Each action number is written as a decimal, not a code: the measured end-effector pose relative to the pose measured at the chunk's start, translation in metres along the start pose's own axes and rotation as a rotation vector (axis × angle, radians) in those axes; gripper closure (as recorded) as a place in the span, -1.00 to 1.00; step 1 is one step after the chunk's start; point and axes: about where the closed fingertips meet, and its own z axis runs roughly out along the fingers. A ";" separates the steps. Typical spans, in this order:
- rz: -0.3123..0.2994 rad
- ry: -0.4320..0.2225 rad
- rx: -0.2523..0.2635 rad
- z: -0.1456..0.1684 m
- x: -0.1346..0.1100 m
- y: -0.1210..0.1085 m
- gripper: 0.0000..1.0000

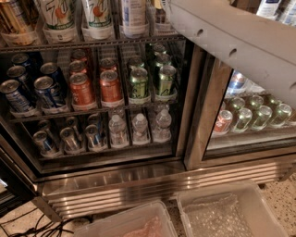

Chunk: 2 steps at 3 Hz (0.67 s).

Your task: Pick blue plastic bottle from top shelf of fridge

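The fridge [138, 185] stands open on its left side. On the top shelf [92, 45], only the lower part of the blue plastic bottle [134, 16] shows, clear with a blue-and-white label, standing in a white lane tray. My white arm [231, 51] crosses the upper right and reaches toward the top shelf just right of that bottle. My gripper is out of view past the top edge of the picture.
Two white bottles with green-orange print [58, 14] stand left of the blue one. Below are racks of blue, orange and green cans [138, 83] and small water bottles [138, 129]. Two clear bins [231, 213] sit on the floor in front. Cables lie at bottom left.
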 end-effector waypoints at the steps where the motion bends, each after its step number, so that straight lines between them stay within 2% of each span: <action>1: 0.016 0.006 -0.024 -0.008 0.003 0.007 1.00; 2: 0.011 -0.055 -0.066 -0.023 -0.018 0.027 1.00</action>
